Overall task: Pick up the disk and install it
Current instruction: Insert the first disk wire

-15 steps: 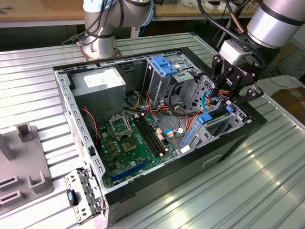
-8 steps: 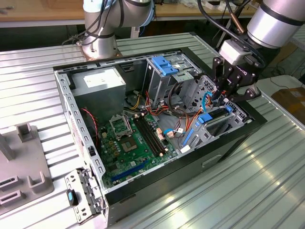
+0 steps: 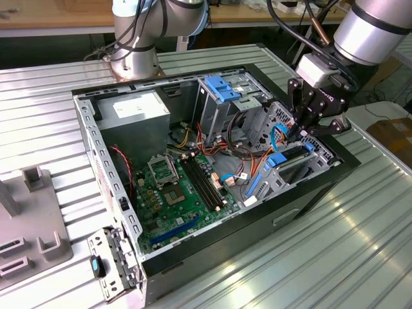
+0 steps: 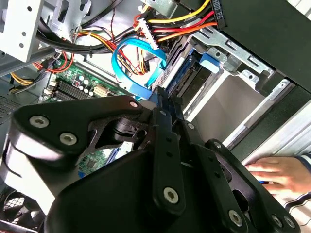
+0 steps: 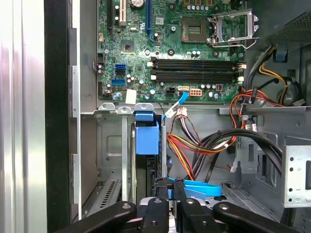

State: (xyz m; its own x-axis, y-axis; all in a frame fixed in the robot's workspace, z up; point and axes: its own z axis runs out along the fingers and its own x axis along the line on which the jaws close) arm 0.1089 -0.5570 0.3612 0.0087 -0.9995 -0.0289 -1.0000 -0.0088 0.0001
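Surface: a ribbed metal table [image 3: 360,251] carries one open computer case [image 3: 302,206], laid on its side with the open side up, which I judge lets the arm reach in from above.
Disk: one disk [image 5: 146,145] stands on edge in the drive bay at the exterior view's right end of the case. Its blue rails sit between the bay's walls, likely so they run in the guides.
Gripper: one gripper [image 5: 169,185] hangs just beside the disk's upper edge.
Fingers: the two fingers [image 4: 166,145] are drawn together with barely a slit between them. I cannot tell whether they pinch the disk's edge.
Cables: one blue data cable [image 4: 127,58] loops beside the bay, among red, yellow and black wires.
Board: one motherboard [image 3: 180,193] with four memory slots [image 5: 197,70].
Far corner: one grey power supply [image 3: 135,114].
Person: one hand [image 4: 274,174] rests outside the case wall.
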